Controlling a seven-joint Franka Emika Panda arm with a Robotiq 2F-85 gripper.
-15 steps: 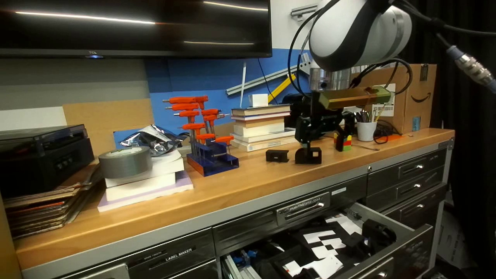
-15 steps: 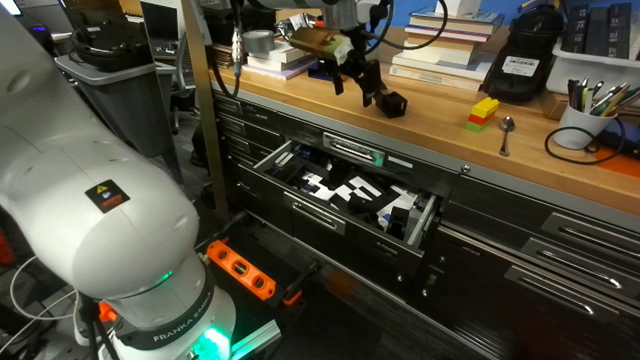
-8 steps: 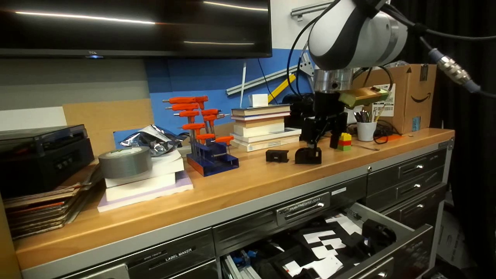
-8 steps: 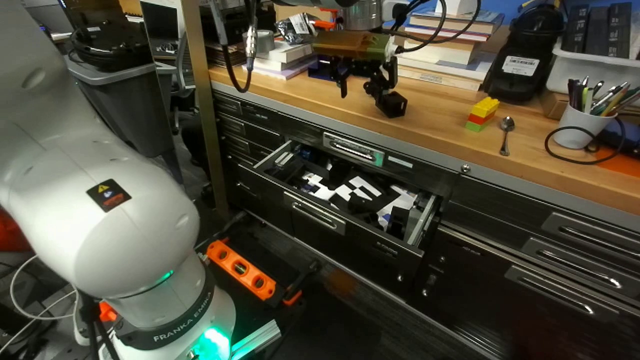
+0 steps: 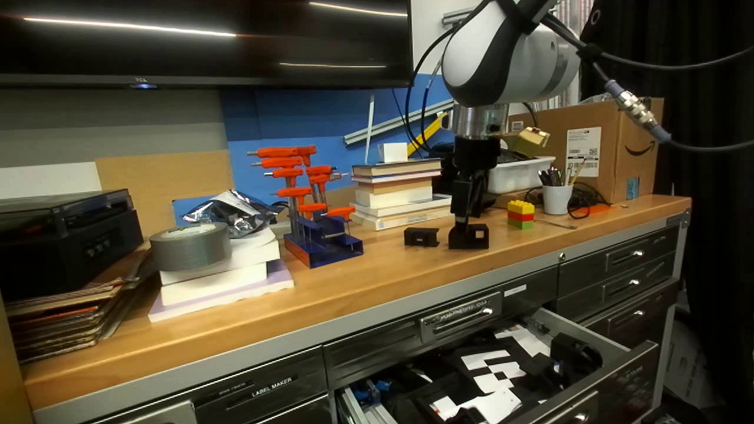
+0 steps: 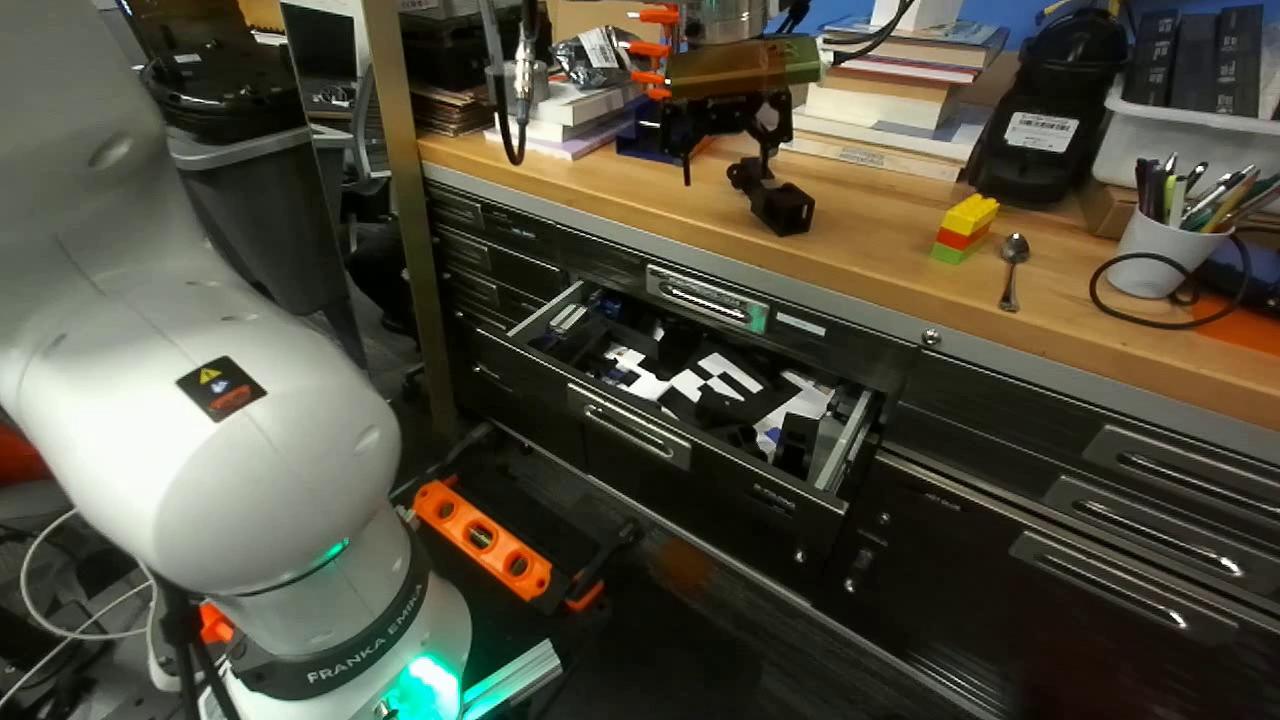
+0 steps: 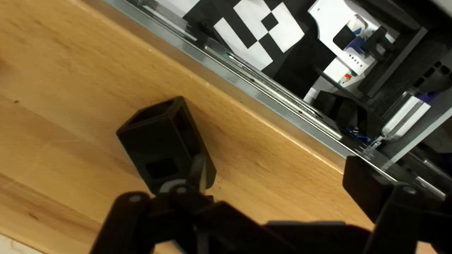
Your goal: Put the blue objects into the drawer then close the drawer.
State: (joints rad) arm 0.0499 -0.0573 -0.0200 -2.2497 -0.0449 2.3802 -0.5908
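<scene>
The holed piece (image 5: 467, 240) and the other piece (image 5: 421, 237), so dark they barely read as blue, sit apart on the bench (image 5: 383, 265), so neither is put away yet. The drawer (image 6: 720, 492) stands pulled out, ready for them. The gripper (image 6: 726, 173) is low by the holed piece, jaws wide, nothing visible between them; whether it touches the piece I cannot tell. I judge the step as lining up the first grasp; left are both lifts into the drawer and, last, pushing it closed
</scene>
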